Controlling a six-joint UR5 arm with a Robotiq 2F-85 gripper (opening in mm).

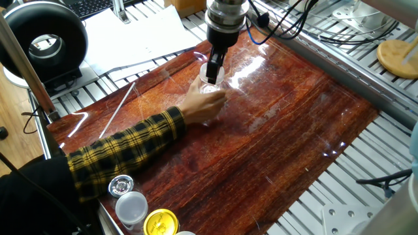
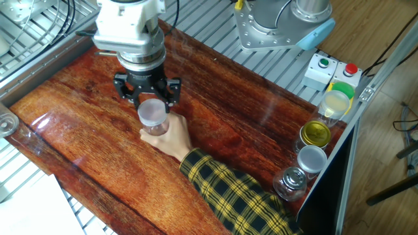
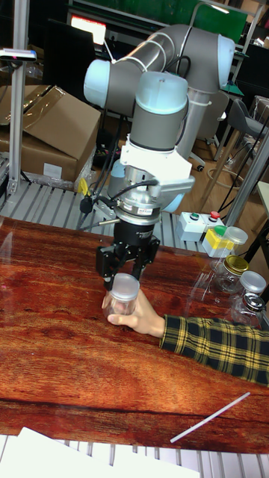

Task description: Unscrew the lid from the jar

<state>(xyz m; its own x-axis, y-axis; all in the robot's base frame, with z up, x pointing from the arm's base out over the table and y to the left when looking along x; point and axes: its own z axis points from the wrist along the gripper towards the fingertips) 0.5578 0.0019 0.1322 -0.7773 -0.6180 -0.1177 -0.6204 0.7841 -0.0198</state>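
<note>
**A:** Where is the small clear plastic jar (image 2: 157,126)?

**B:** It is held upright above the glossy reddish-brown wooden tabletop (image 2: 215,124), towards the far edge in the tall fixed view, well in from every corner. A person's bare hand (image 2: 171,138), coming out of a yellow-and-black plaid sleeve (image 2: 232,190), wraps around its lower part.

**A:** And the small round translucent white screw cap (image 2: 151,111)?

**B:** It sits at the jar's top, level. Whether it is fully seated on the threads, I cannot tell.

**A:** What is the black two-finger gripper (image 2: 149,98) doing?

**B:** It points straight down over the jar. Its fingers (image 3: 104,263) stand on opposite sides of the cap, parted about as wide as the cap, and seem to press on its rim.

**A:** Anything on the surface?

**B:** A thin white straw-like stick (image 3: 208,418) lies near the front edge in the tall fixed view. By one corner stand several other containers: a yellow-lidded jar (image 1: 160,223), a frosted white-lidded jar (image 1: 131,207) and a shiny metal-lidded one (image 1: 121,186). All are well apart from the held jar.
</note>
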